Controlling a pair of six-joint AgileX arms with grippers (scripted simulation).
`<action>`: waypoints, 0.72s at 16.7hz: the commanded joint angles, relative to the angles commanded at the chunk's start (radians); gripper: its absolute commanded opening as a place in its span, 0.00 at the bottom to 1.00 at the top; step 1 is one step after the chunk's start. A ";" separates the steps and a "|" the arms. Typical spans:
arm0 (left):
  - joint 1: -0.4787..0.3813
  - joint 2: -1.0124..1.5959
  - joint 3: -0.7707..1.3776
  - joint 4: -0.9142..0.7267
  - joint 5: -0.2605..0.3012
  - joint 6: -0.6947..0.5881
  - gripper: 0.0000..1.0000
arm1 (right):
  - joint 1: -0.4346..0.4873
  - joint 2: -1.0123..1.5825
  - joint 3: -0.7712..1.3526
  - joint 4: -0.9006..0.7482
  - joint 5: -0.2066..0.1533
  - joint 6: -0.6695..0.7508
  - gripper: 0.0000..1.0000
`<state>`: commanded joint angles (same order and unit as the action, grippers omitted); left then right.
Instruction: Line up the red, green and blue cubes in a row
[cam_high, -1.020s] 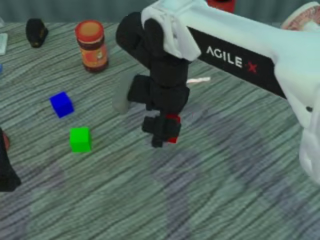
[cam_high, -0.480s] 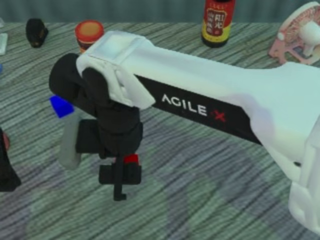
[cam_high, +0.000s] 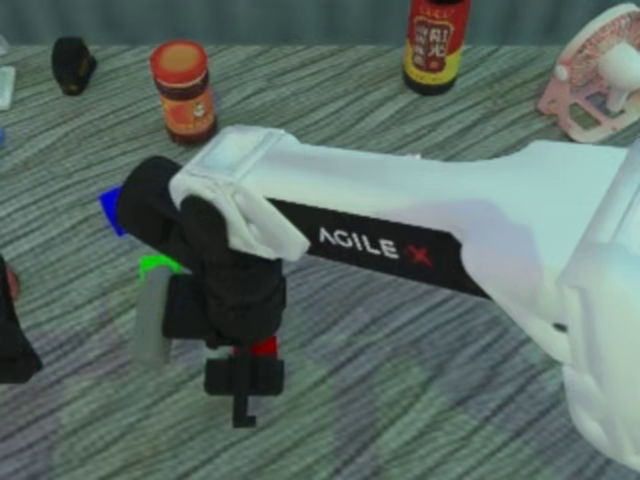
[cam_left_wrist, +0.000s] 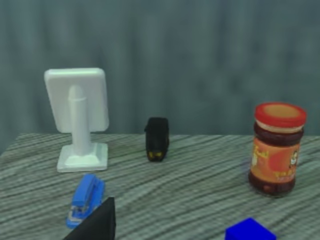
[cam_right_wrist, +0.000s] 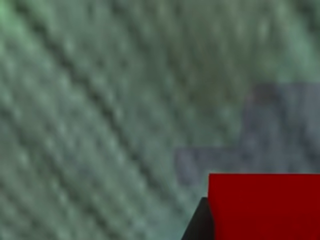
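striped grey tabletop (cam_high: 420, 350): right gripper (cam_high: 245, 375), lower left of centre, grips the red cube (cam_high: 262, 347) beside green cube (cam_high: 155, 265) (blue cube (cam_high: 110, 210) just above); row unfinished.

bright red cube (cam_high: 263, 347), green cube (cam_high: 153, 265), deep blue cube (cam_high: 109, 209), grey-streaked table (cam_high: 420, 340).

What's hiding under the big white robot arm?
The right arm covers most of the green cube and blue cube; only edges show. Its jaws hold the red cube. The rest underneath cannot be seen.
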<state>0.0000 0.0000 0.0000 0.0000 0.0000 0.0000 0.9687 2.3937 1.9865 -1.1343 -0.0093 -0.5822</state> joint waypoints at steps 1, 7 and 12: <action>0.000 0.000 0.000 0.000 0.000 0.000 1.00 | 0.001 0.004 -0.028 0.029 0.000 0.000 0.00; 0.000 0.000 0.000 0.000 0.000 0.000 1.00 | 0.003 0.009 -0.052 0.054 0.001 -0.001 0.08; 0.000 0.000 0.000 0.000 0.000 0.000 1.00 | 0.003 0.009 -0.052 0.054 0.001 -0.001 0.45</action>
<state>0.0000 0.0000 0.0000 0.0000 0.0000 0.0000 0.9714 2.4031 1.9346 -1.0803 -0.0085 -0.5836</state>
